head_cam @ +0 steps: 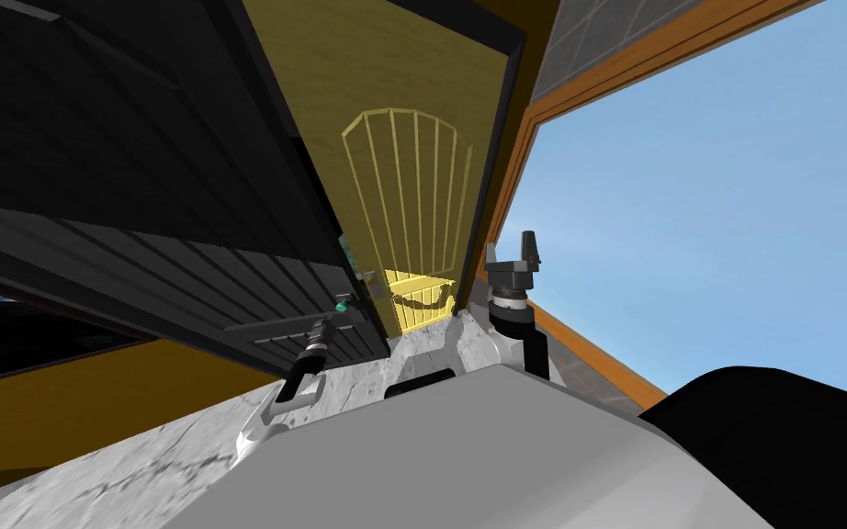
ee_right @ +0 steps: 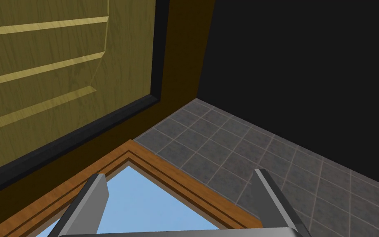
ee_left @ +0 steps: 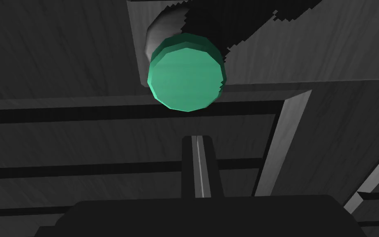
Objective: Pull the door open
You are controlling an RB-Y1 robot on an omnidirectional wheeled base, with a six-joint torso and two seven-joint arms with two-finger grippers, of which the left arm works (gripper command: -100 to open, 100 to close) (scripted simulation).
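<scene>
A dark grey panelled door (head_cam: 164,202) stands ajar at my left, its free edge swung toward me. Its round green knob (head_cam: 346,302) sits near that edge. My left gripper (head_cam: 335,314) reaches up to the knob. In the left wrist view the green knob (ee_left: 186,74) juts from the dark door (ee_left: 61,140) just beyond the tips of my left gripper (ee_left: 199,142), whose fingers are shut together with nothing between them. My right gripper (head_cam: 529,241) is raised at my right beside the door frame, open (ee_right: 184,181) and holding nothing.
Through the gap past the dark door's edge a yellow panelled door (head_cam: 412,202) shows. A wood-framed window (head_cam: 541,119) with blue sky lies at my right. Pale marbled floor (head_cam: 183,441) runs under my left arm.
</scene>
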